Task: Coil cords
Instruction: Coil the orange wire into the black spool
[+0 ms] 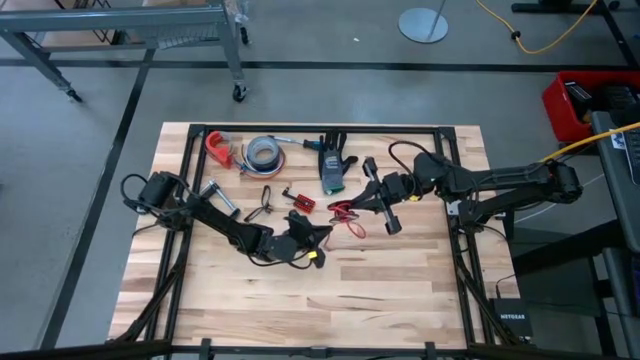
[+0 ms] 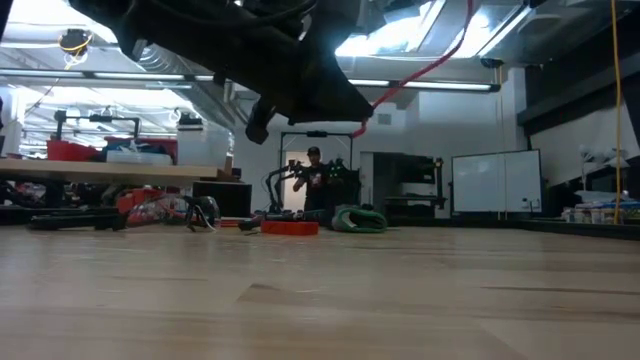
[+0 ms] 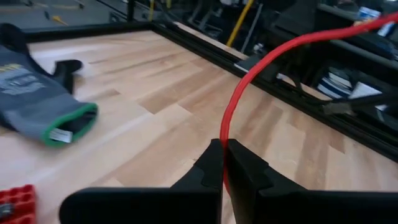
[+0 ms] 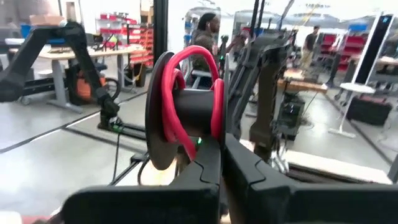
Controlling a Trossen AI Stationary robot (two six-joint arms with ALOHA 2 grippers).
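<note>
Jaws of left gripper (image 3: 222, 163) are clenched on thin red cord (image 3: 245, 81), lifted above wooden worktop (image 1: 400, 290). Right gripper (image 4: 221, 158) is clamped on a black spool (image 4: 186, 112) wound with red cord. Grey green-cuffed glove (image 3: 37, 99) and red connector block (image 1: 303, 202) lie nearby.

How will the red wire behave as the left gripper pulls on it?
Probably floppy: the red wire arcs loosely away from the left gripper, whose fingers are shut on it. Likely light and thin. It seems compliant enough to wrap, since turns hug the spool at the right gripper.
</note>
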